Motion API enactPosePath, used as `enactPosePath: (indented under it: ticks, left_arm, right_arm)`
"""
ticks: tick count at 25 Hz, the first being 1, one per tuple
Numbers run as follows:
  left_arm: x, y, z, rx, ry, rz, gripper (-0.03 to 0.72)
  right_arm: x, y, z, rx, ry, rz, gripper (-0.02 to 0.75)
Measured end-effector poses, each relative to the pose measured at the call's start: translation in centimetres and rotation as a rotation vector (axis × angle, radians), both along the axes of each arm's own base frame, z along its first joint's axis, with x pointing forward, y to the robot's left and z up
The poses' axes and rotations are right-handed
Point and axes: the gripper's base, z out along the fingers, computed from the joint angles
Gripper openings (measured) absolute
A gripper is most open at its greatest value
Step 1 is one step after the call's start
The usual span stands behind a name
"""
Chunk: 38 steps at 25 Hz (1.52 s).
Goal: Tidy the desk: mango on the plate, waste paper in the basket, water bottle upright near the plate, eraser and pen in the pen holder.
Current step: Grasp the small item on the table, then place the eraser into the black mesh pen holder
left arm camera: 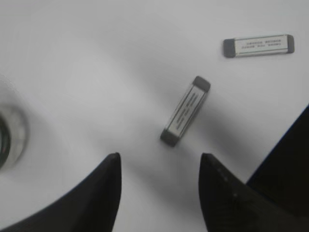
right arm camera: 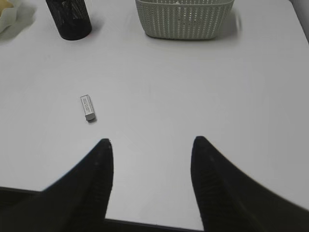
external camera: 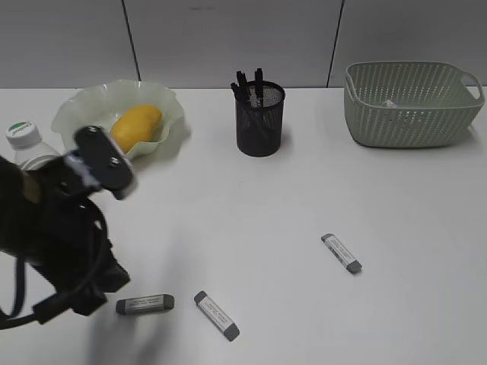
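The left gripper (left arm camera: 159, 193) hangs with jaws released over the near eraser (left arm camera: 185, 110) lying on the table (external camera: 251, 205). Probably best to rotate across its narrow width before descending. The right gripper (right arm camera: 152, 186), likewise spread, holds nothing.

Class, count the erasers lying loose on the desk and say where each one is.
3. One eraser lies front left beside the left arm, a second eraser just right of it, and a third eraser right of centre. The arm could hide more.

You are at an office-style desk, plain white table (external camera: 304, 190), grey panelled wall (external camera: 228, 38), mesh pen holder (external camera: 259, 122), erasers (external camera: 341, 253), plastic basket (external camera: 411, 106).
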Motion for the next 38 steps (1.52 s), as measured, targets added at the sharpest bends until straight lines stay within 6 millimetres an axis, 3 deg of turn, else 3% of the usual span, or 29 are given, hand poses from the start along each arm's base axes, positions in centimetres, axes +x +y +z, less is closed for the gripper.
enactPosePath:
  ticks: [5,12,18,22,27,29,32,34,38]
  left_arm:
    - [1.5,-4.4,-4.1,0.108,-0.011,-0.23,0.399]
    - [2.9,-6.3,-7.4,0.169,0.056,-0.377,0.377]
    - [3.1,-6.8,-9.0,0.177,0.101,-0.429,0.287]
    - [3.3,-7.0,-9.2,0.161,0.099,-0.413,0.136]
    - [4.0,-6.7,-7.8,0.05,0.05,-0.281,0.142]
    - [5.1,-6.4,-5.3,-0.059,-0.071,-0.173,0.142]
    - [7.5,-6.0,0.0,-0.244,-0.431,0.0,0.141]
    - [8.9,-6.0,2.3,-0.327,-0.615,0.088,0.141]
    - [12.3,-8.1,3.9,-0.532,-0.699,0.228,0.141]
  right_arm:
    - [0.0,0.0,0.0,0.001,0.0,-0.01,0.417]
    - [0.0,0.0,0.0,0.002,0.0,-0.01,0.416]
    - [0.0,0.0,0.0,0.002,0.0,-0.011,0.415]
    - [0.0,0.0,0.0,0.001,0.0,-0.012,0.415]
    - [0.0,0.0,0.0,0.0,0.0,-0.012,0.415]
    - [0.0,0.0,0.0,-0.001,0.0,-0.013,0.415]
    - [0.0,0.0,0.0,-0.001,0.0,-0.013,0.415]
    - [0.0,0.0,0.0,-0.001,0.0,-0.013,0.415]
    - [0.0,0.0,0.0,-0.001,0.0,-0.013,0.415]
